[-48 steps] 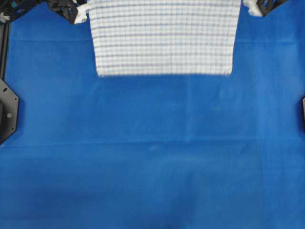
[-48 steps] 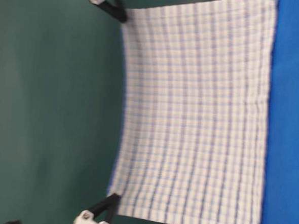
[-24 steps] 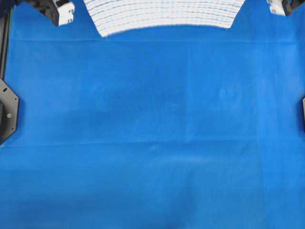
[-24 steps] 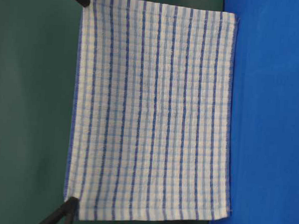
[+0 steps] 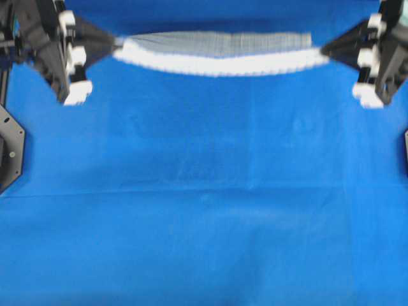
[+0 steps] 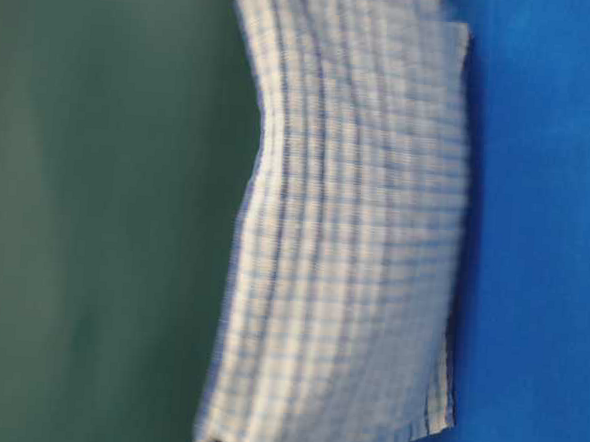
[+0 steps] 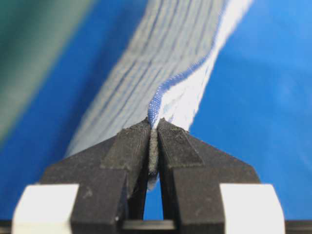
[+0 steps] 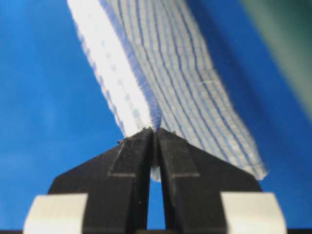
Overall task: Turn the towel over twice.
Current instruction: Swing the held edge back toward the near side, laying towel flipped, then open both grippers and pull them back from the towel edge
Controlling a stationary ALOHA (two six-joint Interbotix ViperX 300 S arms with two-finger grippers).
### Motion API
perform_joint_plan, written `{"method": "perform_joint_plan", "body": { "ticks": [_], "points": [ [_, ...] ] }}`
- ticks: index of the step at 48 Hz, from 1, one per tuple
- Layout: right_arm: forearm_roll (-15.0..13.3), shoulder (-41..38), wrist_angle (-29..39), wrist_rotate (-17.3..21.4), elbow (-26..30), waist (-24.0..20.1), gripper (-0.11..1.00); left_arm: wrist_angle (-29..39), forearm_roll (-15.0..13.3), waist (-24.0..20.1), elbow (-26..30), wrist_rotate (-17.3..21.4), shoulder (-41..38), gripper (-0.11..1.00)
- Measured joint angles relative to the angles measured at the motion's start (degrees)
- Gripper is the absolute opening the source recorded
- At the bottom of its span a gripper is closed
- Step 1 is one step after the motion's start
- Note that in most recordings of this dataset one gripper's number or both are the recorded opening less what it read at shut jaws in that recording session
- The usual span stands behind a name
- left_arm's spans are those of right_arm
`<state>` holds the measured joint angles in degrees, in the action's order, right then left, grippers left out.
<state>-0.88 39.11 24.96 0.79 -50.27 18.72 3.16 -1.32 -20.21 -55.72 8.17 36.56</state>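
striped towel [image 5: 220, 54] strung across the top of the overhead frame, left gripper [image 5: 116, 44] pinching its left corner, right gripper [image 5: 320, 51] clamped on its right corner, blue cloth [image 5: 204, 210] underneath

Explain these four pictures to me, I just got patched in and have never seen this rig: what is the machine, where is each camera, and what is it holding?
Two robot arms face each other over a table covered by a plain blue cloth. One camera looks down from overhead, one sits at table height with its picture turned sideways, and one rides on each wrist. The left gripper and the right gripper are each shut on an upper corner of the striped towel, which hangs between them, sagging slightly, its lower edge near the blue cloth; contact is unclear.
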Motion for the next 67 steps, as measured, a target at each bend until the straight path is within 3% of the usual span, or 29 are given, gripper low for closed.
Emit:
{"method": "perform_joint_plan", "body": {
  "ticks": [8, 16, 25, 36, 51, 67],
  "points": [
    [-0.1, -0.4, 0.4, 3.7, -2.5, -6.2, 0.06, 1.1, 0.0, 7.0, -4.0, -1.1, -1.0, 0.02],
    [0.0, -2.7, -0.2, 8.6, -6.0, -11.2, 0.06, -3.7, -0.1, 13.2, -8.3, -5.0, -4.0, 0.02],
    [0.2, -6.9, -6.2, 14.4, -10.2, -16.1, 0.06, -9.4, -0.2, 17.3, -11.2, -9.5, -8.5, 0.02],
    [0.3, -13.2, -15.3, 20.7, -13.1, -21.8, 0.06, -11.2, -0.2, 22.2, -11.3, -11.1, -14.5, 0.02],
    [0.2, -20.7, -18.2, 22.9, -12.3, -26.8, 0.06, -12.7, -0.4, 26.8, -10.5, -13.9, -21.0, 0.02],
    [0.2, -21.5, -14.8, 22.9, -11.5, -27.1, 0.06, -13.9, -0.4, 28.2, -8.7, -13.9, -25.0, 0.03]
  ]
}}
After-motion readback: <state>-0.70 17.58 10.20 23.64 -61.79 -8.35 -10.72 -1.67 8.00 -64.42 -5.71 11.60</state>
